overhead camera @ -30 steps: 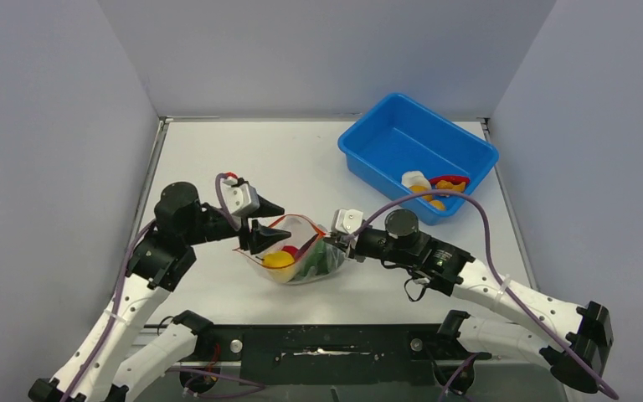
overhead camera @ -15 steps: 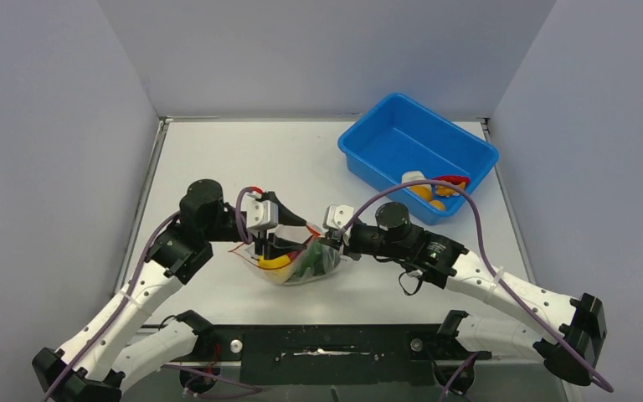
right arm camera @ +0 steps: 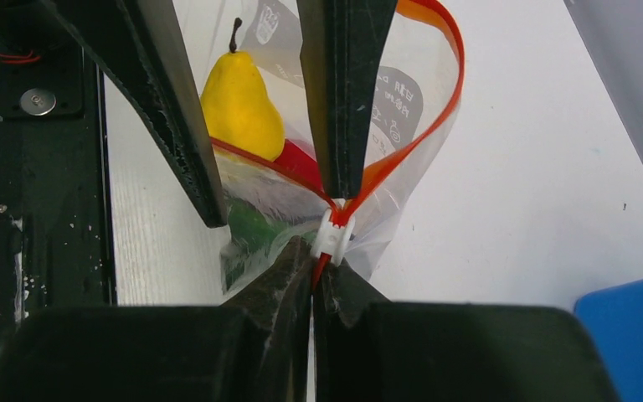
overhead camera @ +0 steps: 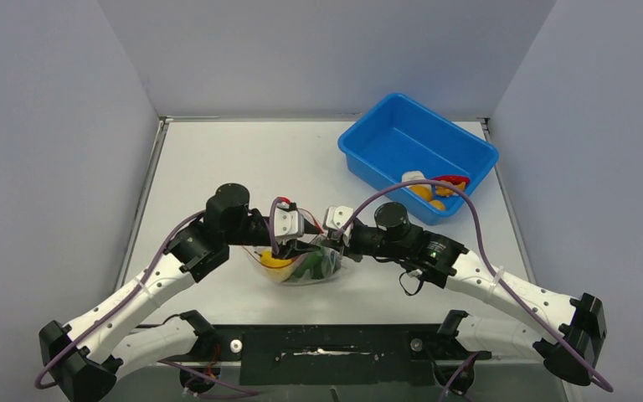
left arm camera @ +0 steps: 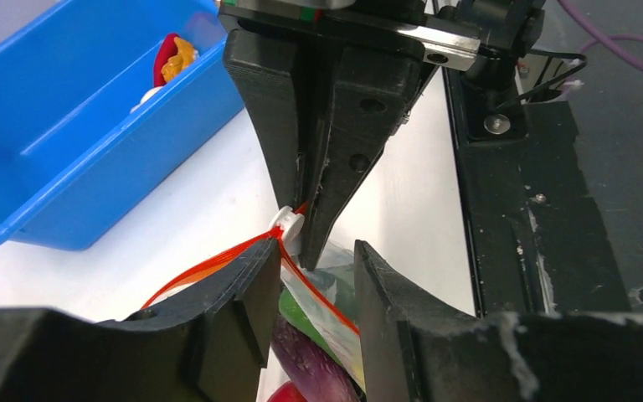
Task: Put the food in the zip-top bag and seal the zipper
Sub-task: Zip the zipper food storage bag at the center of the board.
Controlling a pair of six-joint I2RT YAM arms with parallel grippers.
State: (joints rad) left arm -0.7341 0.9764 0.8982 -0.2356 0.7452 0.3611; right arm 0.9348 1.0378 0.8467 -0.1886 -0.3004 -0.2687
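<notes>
**Bag's loaded, both hands at the zipper end**

The zip-top bag [overhead camera: 308, 270] sits on the counter [overhead camera: 218, 159] near the front edge, right in the middle between the two arms. Its mouth gapes in a loop, so the red-orange zipper [right arm camera: 450, 79] isn't sealed along most of its length. The white slider [right arm camera: 333, 233] is at one end of the strip.

Inside the bag I can make out a yellow pear [right arm camera: 239, 105], a red piece [right arm camera: 301, 163] next to it, something green [right arm camera: 247, 230] lower down, and a purple eggplant [left arm camera: 306, 356] in the left wrist view.

The right hand [right arm camera: 312, 261] is pinched tight on the zipper, just behind the slider, fingers pressed together with the strip between them.

The left hand [left arm camera: 312, 272] comes in from the opposite side, and its fingers stand apart with a clear gap. The zipper strip runs through that gap, close to the slider. One finger tip sits right at the strip, the other is off it, and it isn't clamped on anything.

Way off in the far right corner is the blue tub [overhead camera: 398, 142], well apart from the bag, with a few yellow, white and red pieces [overhead camera: 434, 188] in its near corner.
</notes>
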